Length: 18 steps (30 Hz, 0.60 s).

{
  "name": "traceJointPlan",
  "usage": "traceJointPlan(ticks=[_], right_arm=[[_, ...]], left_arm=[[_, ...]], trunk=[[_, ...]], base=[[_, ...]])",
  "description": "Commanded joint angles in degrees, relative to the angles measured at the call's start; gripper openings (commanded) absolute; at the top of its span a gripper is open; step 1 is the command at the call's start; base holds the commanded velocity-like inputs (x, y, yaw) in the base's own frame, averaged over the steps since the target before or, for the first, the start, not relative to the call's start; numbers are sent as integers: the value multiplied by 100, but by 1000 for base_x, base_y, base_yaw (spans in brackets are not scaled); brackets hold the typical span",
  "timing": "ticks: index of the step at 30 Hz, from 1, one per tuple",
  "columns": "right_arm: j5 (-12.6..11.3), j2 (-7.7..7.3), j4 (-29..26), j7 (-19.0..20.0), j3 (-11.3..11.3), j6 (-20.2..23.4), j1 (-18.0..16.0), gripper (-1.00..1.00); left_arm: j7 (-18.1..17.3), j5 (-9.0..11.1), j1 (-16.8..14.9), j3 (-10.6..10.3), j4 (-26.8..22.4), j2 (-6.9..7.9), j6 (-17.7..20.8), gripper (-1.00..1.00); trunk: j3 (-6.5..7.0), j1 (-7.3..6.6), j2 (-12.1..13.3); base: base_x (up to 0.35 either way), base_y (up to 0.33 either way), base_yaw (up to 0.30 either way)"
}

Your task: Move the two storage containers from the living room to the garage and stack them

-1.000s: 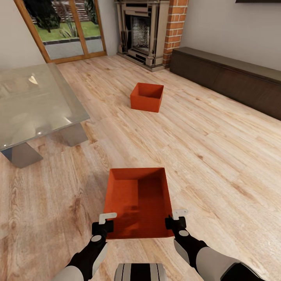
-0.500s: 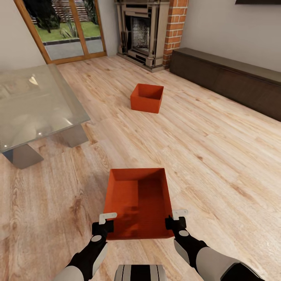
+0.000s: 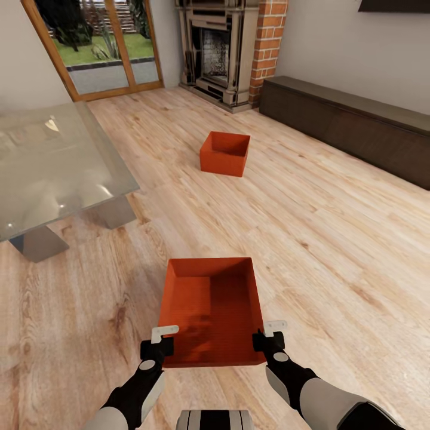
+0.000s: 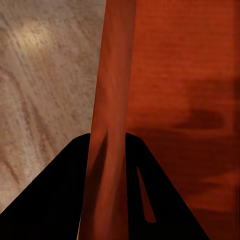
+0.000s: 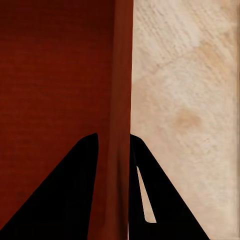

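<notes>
1. Orange-red, lidless rectangular storage container [image 3: 210,310] with smooth walls sits low and central in the head view, held between both arms above the light wood-plank flooring [image 3: 334,239] of the living room.
2. Left gripper [image 3: 160,342] pinches the container's left side wall at its near corner; in the left wrist view the wall's rim [image 4: 111,125] runs up between the two dark fingers [image 4: 55,200], one on the outside and one on the inside.
3. Right gripper [image 3: 270,337] pinches the right side wall at the opposite near corner; in the right wrist view the wall's rim [image 5: 121,100] stands between its two dark fingers [image 5: 65,195], with pale planks on the outer side.
4. A second orange-red lidless container [image 3: 225,153], alike in shape, rests on the planks well apart from the held one, farther into the room and near the red-brick fireplace [image 3: 230,51].
5. A glass-topped table on grey angled legs [image 3: 54,167] stands to the left.
6. A long, low dark cabinet [image 3: 358,128] runs along the right wall.
7. Wood-framed glass doors [image 3: 98,45] are at the far left, with grass beyond.
</notes>
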Motion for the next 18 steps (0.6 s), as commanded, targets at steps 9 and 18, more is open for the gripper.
traceJointPlan(ticks=[9,18], right_arm=[[-79,2,10,-33,-60,-41,-4,-100],[-78,12,10,-33,-60,-39,-4,-100]], left_arm=[[91,45,-2,-9,7,10,-21,-100],[91,48,-4,-8,8,16,-21,-100]], trunk=[[159,-199,361],[320,-397,722]], base=[[0,0,0],[0,0,0]])
